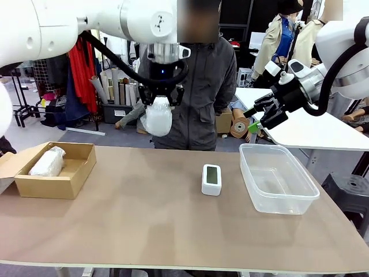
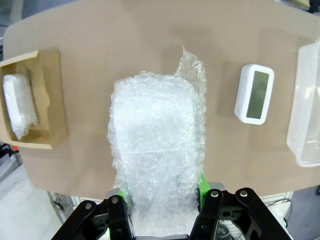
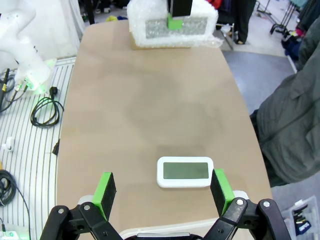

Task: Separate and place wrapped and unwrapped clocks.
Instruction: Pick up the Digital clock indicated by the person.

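Left hand (image 1: 161, 104), black with green pads, hangs above the far middle of the brown desk (image 1: 144, 219) with its fingers closed on the upper end of a lumpy, translucent white bubble-wrap bundle (image 1: 157, 118). The bundle dangles below the fingers, well clear of the desktop. In the left wrist view the green pads press into the wrap from both sides, and a loose flap of wrap sticks out at the bundle's free end. The right hand (image 1: 260, 113) is raised at the far right of the desk, its jaws spread wide with nothing between them. A bare white rounded-rectangular digital clock with a grey-green screen (image 1: 211, 179) lies face up on the desk, right of the middle. It sits just left of a clear rectangular plastic tub (image 1: 300, 193), near it but not touching. At the left end of the desk sits an open brown cardboard box (image 1: 75, 173). A second wrapped bundle (image 1: 48, 162) lies inside it, toward its left side. A person in a dark grey jacket (image 1: 202, 86) stands at the far side of the desk, directly behind the held bundle.
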### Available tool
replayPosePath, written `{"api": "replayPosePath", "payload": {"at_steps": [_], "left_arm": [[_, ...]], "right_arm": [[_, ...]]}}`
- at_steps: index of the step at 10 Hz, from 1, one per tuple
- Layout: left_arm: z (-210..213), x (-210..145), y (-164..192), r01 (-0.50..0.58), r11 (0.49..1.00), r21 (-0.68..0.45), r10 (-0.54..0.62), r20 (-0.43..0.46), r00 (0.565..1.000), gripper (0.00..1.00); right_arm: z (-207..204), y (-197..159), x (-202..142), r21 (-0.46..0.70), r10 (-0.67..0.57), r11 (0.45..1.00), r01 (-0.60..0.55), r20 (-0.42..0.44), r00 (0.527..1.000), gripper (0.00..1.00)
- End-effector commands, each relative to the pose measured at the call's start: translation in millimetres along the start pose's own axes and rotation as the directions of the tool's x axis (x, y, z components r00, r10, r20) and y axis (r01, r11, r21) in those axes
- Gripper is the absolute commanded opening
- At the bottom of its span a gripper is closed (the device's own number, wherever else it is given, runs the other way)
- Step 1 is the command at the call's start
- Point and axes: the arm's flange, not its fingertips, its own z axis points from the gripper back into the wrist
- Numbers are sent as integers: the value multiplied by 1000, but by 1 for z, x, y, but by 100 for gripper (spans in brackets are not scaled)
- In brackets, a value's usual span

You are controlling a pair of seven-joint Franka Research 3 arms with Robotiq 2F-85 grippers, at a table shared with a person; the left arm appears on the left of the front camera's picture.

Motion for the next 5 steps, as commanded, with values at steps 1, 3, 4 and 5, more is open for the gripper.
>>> {"api": "replayPosePath", "payload": {"at_steps": [1, 3, 4, 5], "left_arm": [[30, 22, -11, 31, 999, 40, -32, 17, 999, 0], [50, 27, -9, 36, 998, 54, -39, 56, 998, 0], [52, 25, -7, 52, 998, 47, -55, 53, 997, 0], [51, 26, -4, 72, 994, 78, -76, 51, 996, 0]], "right_arm": [[1, 0, 2, -1, 6, 1000, -6, 6, 1000, 100], [1, 0, 2, -1, 6, 1000, -6, 6, 1000, 100], [1, 0, 2, -1, 6, 1000, -6, 6, 1000, 100], [1, 0, 2, -1, 6, 1000, -6, 6, 1000, 100]]}}
